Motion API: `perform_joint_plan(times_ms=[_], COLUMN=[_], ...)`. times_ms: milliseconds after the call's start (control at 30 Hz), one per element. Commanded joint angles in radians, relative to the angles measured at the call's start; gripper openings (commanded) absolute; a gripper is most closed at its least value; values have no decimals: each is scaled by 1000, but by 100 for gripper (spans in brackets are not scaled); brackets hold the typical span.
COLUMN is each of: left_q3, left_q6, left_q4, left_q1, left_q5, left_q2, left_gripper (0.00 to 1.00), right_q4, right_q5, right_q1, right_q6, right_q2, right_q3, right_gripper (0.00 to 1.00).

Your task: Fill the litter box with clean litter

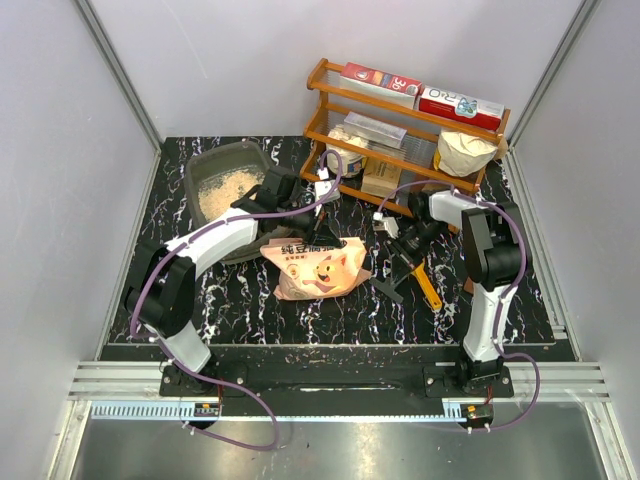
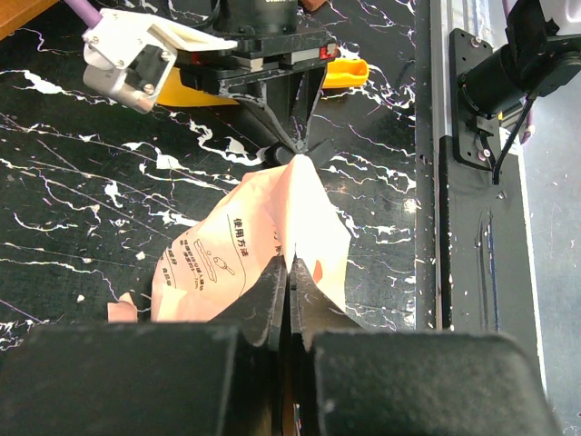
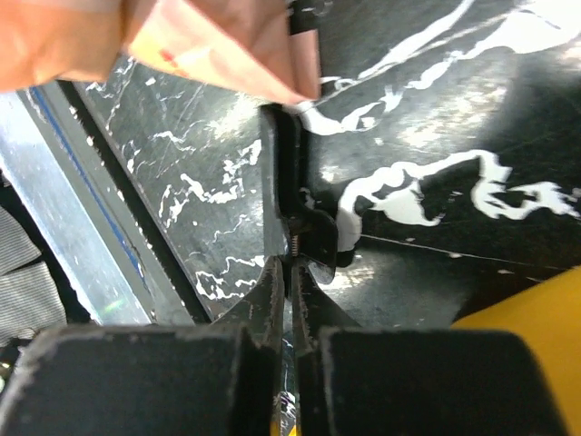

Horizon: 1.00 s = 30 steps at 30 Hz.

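The dark grey litter box (image 1: 215, 155) sits at the back left with pale beige litter (image 1: 228, 190) in it. The pink bag (image 1: 318, 265) with the cat face lies in the middle of the black marbled table. My left gripper (image 1: 305, 225) is shut on the bag's edge; in the left wrist view its jaws (image 2: 290, 272) pinch a fold of the bag (image 2: 245, 245). My right gripper (image 1: 392, 252) is shut on a black spring clip (image 3: 300, 222) that reaches to the bag's corner (image 3: 227, 54). It also shows in the left wrist view (image 2: 292, 153), at the bag's tip.
A yellow-orange scoop (image 1: 428, 288) lies right of the bag and shows in the left wrist view (image 2: 345, 73). A wooden rack (image 1: 400, 130) with boxes and a pale bag stands at the back right. The metal rail (image 2: 431, 182) marks the table's edge.
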Motion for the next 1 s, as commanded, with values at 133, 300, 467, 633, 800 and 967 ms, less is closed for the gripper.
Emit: perform_joint_plan(times_ms=[133, 300, 467, 633, 800, 967], left_q3=[15, 33, 49, 53, 55, 53], left_q6=[11, 6, 3, 3, 3, 6], left_q4=[-23, -19, -17, -20, -20, -25], left_q1=[12, 14, 12, 11, 11, 12], left_q5=[1, 6, 12, 16, 20, 17], left_q2=[-25, -12, 2, 2, 1, 1], left_gripper=[0, 0, 0, 0, 0, 0], right_q4=[-141, -180, -113, -50, 6, 99], right_q5=[-56, -98, -139, -139, -159, -132], right_q1=[-12, -11, 27, 84, 125, 129], right_q6=[-258, -367, -287, -224, -180, -72], right_q2=[-267, -455, -500, -468, -422, -397], right_q3=[-30, -18, 55, 116, 153, 168], right_gripper=[0, 0, 0, 0, 0, 0])
